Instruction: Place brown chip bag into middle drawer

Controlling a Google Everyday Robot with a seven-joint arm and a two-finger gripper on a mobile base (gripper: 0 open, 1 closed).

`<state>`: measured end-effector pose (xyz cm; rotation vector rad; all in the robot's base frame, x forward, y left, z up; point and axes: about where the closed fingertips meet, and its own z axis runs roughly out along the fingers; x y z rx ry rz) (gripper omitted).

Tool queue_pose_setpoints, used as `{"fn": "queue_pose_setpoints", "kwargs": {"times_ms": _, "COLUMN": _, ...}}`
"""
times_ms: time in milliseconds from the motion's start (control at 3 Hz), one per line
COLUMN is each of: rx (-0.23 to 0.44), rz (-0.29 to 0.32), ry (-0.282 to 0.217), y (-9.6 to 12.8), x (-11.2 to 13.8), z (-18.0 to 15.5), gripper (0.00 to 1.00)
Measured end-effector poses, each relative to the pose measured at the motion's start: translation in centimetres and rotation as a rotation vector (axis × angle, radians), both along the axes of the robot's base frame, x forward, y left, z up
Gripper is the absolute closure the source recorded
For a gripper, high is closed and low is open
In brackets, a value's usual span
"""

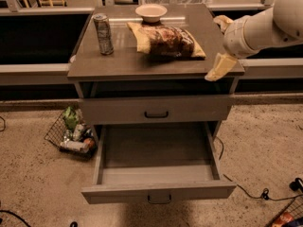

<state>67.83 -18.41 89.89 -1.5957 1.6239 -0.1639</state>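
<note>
The brown chip bag (165, 40) lies flat on the cabinet top, right of centre, with tan-yellow edges. The middle drawer (156, 148) is pulled out below it, and its flat tray holds nothing. My gripper (213, 48) is at the right front corner of the cabinet top, just right of the bag and apart from it. Its yellowish fingers (218, 66) are spread wide and hold nothing. One points at the bag's far end, the other hangs over the top's front edge.
A silver can (103, 33) stands at the top's left and a pale bowl (151, 12) at its back. The upper drawer front (156, 110) is shut. A wire basket of items (71, 134) sits on the floor at left. A cable (246, 190) runs on the floor at right.
</note>
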Motion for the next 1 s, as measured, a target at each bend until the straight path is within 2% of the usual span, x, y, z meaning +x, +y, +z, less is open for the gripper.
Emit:
{"fn": "queue_pose_setpoints", "kwargs": {"times_ms": 333, "rx": 0.098, "rz": 0.025, "ry": -0.1, "y": 1.3, "x": 5.6, "z": 0.9, "gripper": 0.0}}
{"fn": "queue_pose_setpoints", "kwargs": {"times_ms": 667, "rx": 0.187, "rz": 0.074, "ry": -0.144, "y": 3.6, "x": 9.4, "z": 1.2, "gripper": 0.0}}
{"fn": "queue_pose_setpoints", "kwargs": {"times_ms": 1000, "rx": 0.287, "rz": 0.124, "ry": -0.15, "y": 5.7, "x": 11.9, "z": 1.1, "gripper": 0.0}}
